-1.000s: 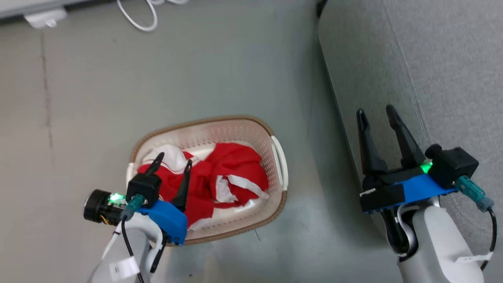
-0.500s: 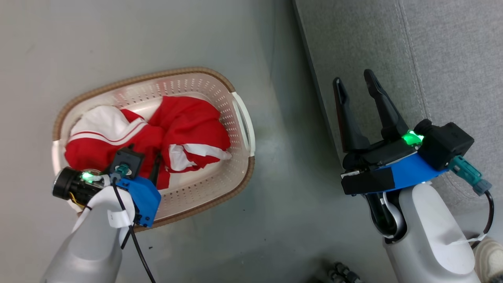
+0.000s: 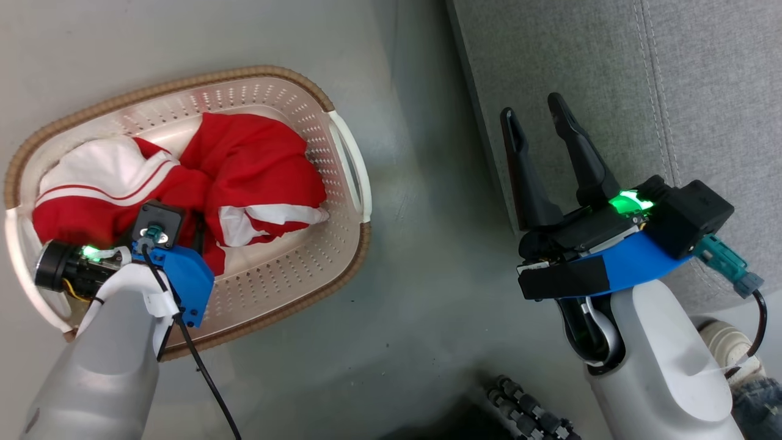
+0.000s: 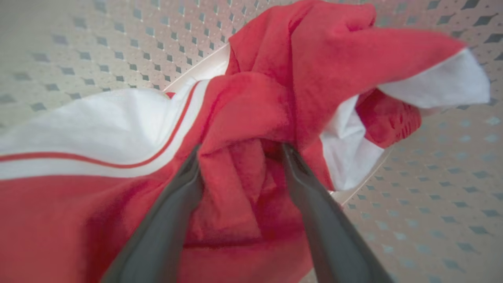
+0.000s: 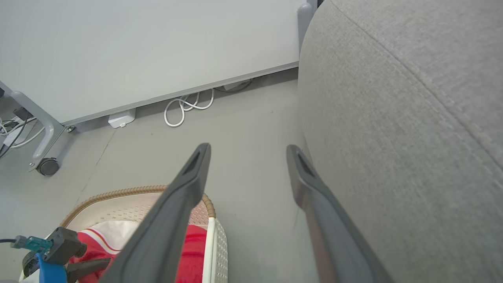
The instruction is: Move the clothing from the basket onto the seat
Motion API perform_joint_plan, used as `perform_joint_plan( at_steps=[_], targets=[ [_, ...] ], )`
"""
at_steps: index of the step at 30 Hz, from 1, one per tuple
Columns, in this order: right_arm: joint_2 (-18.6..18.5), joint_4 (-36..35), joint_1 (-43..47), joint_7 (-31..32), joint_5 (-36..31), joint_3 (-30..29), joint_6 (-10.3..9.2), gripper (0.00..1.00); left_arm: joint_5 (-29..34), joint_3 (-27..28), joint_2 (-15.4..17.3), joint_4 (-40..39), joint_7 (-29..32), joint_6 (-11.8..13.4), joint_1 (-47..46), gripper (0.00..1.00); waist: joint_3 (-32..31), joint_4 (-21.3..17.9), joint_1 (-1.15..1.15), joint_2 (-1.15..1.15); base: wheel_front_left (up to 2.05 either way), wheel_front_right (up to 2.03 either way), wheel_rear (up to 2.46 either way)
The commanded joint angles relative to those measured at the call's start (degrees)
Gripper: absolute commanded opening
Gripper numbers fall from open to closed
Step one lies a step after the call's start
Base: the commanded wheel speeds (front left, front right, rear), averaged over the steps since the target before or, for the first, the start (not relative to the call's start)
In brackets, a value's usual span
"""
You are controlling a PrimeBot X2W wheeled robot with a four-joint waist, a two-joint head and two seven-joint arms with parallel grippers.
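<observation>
The cream basket [image 3: 269, 76] with a brown rim stands on the floor, left of the light grey seat [image 3: 580, 49]. Crumpled red clothing [image 3: 250, 159] with white stripes lies inside it. My left gripper [image 3: 183, 220] reaches down into the pile, its fingertips buried in the cloth. In the left wrist view the left gripper [image 4: 239, 147] is open, with a fold of the red clothing [image 4: 314, 59] bunched between its fingers. My right gripper [image 3: 533, 109] hangs open and empty over the seat's front edge. The right wrist view shows the right gripper [image 5: 248, 148], the seat [image 5: 393, 118] and the basket [image 5: 118, 192] below.
Grey floor lies between basket and seat. A white board on a wheeled leg [image 5: 47, 167] stands beyond, with a coiled white cable [image 5: 184, 108] at its foot. A black ribbed object [image 3: 525, 409] and what looks like a person's foot [image 3: 727, 345] sit near my base.
The head camera has tipped down and turned, shifting the whole picture. My left gripper has sunk from above the pile into the red clothing. The right gripper stays open by the seat.
</observation>
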Motion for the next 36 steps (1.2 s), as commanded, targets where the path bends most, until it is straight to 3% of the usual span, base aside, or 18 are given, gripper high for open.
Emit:
perform_joint_plan(
  at_steps=[1,5,6,7,36],
  targets=[
    [-0.11,-0.27,-0.57,-0.31,0.33,0.15,0.03,1.0,-0.13,0.04,0.66,0.42,0.07,0.26,-0.93,1.0,0.4,-0.32,-0.01,0.0,0.0,0.0,0.0],
    [-0.11,-0.14,-0.77,-0.31,1.06,0.56,0.03,1.0,-0.12,-0.27,0.77,1.74,1.14,1.25,-2.03,0.98,1.08,-0.71,-0.01,0.0,0.0,0.0,0.0],
    [-0.11,-0.09,-0.86,-0.31,1.29,0.64,0.03,1.0,-0.14,-0.38,0.79,1.96,1.1,1.32,-2.28,0.34,1.17,-0.8,-0.01,0.0,0.0,0.0,0.0],
    [-0.11,-0.02,-0.96,-0.31,1.46,0.71,0.03,1.0,-0.16,-0.47,0.81,2.21,1.11,1.48,-2.45,0.0,1.23,-0.89,-0.01,0.0,0.0,0.0,0.0],
    [-0.11,1.73,-1.38,-0.31,0.71,-0.05,0.03,1.0,-3.52,-2.24,-2.51,6.93,-1.15,-0.23,-3.61,0.0,-2.94,0.72,-0.01,0.0,0.0,0.0,0.0]
  ],
)
